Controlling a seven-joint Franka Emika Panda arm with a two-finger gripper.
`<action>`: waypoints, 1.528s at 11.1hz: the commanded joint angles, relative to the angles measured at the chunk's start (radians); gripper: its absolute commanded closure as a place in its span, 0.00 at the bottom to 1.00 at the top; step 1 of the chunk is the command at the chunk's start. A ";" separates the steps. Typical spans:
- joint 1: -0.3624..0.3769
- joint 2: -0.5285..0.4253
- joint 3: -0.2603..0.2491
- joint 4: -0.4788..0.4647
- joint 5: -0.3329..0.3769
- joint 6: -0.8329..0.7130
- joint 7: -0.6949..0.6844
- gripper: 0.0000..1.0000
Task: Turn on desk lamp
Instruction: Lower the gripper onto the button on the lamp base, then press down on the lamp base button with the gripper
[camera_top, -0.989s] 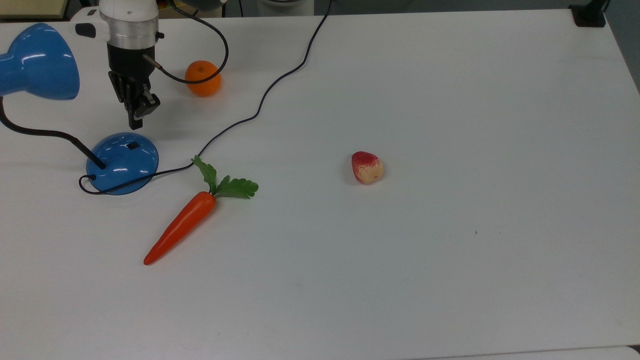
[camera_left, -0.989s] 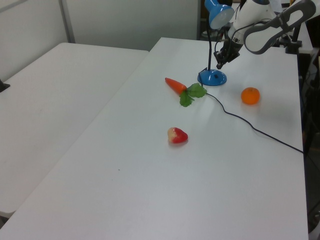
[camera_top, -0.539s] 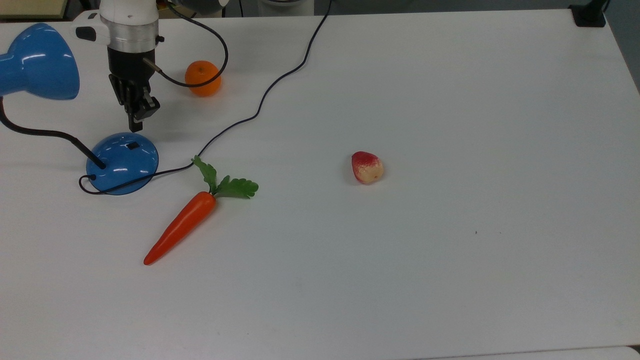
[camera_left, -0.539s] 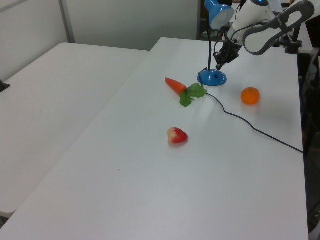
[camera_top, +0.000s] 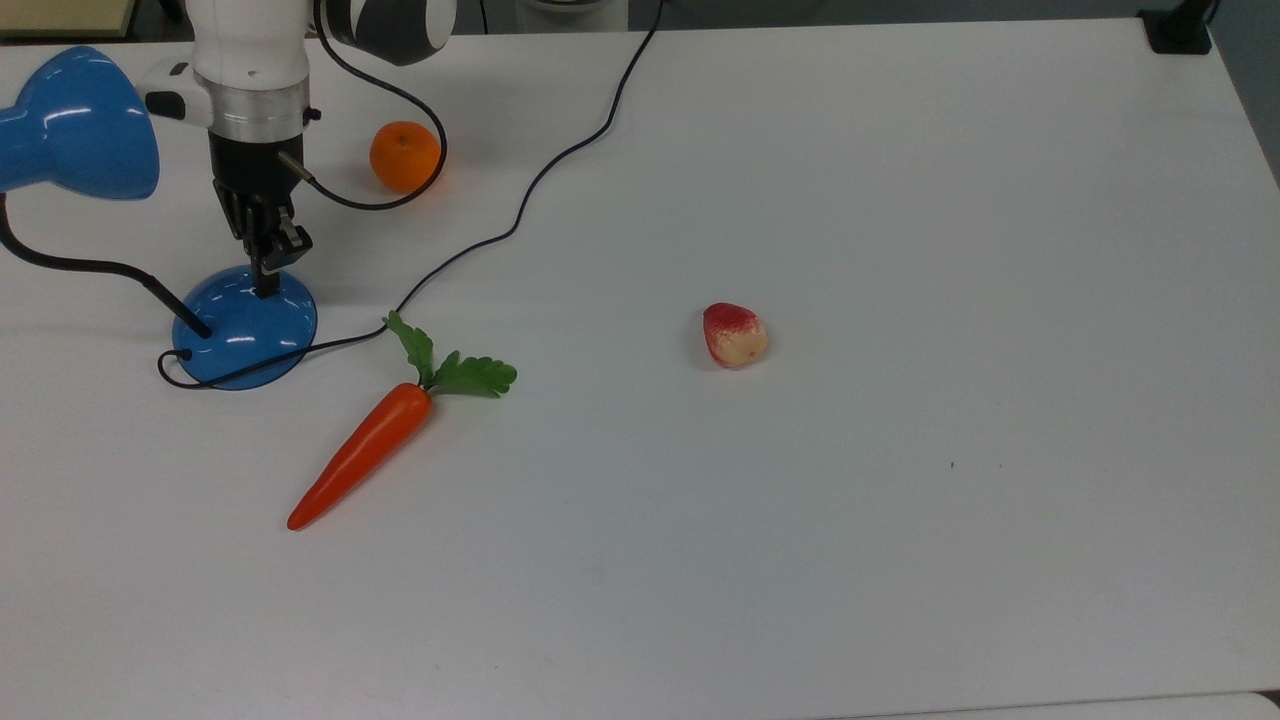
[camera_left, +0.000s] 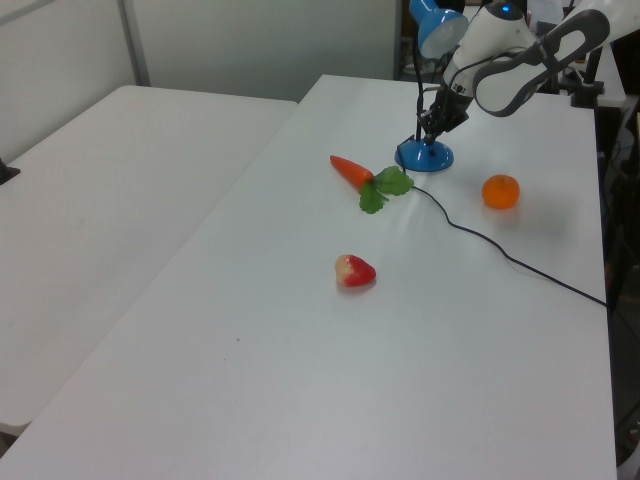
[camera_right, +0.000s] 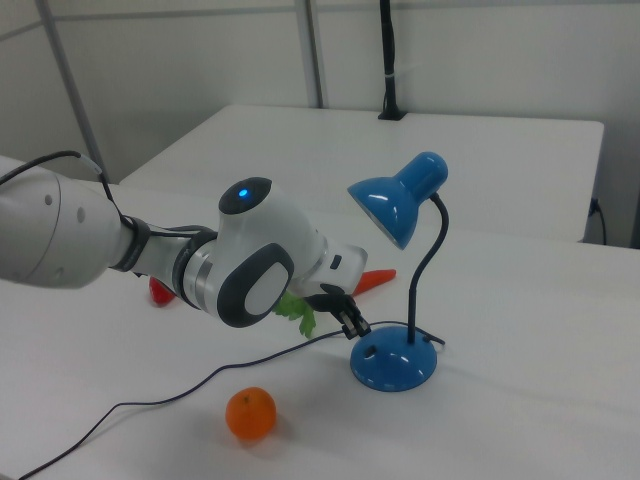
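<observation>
Blue desk lamp (camera_top: 245, 322) base is met at its 12 o'clock edge by the end effector (camera_top: 264, 290), fingers apparently pressed together; the switch should be pushed straight down.

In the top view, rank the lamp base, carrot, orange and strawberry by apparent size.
1. carrot, longest with its leaves
2. lamp base
3. orange and strawberry: look alike, unranked
</observation>
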 joint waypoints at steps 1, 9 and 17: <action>0.003 0.023 -0.008 0.016 -0.033 0.020 0.033 1.00; 0.002 0.045 -0.036 0.015 -0.036 0.058 0.030 1.00; 0.002 0.045 -0.045 0.001 -0.041 0.058 0.013 1.00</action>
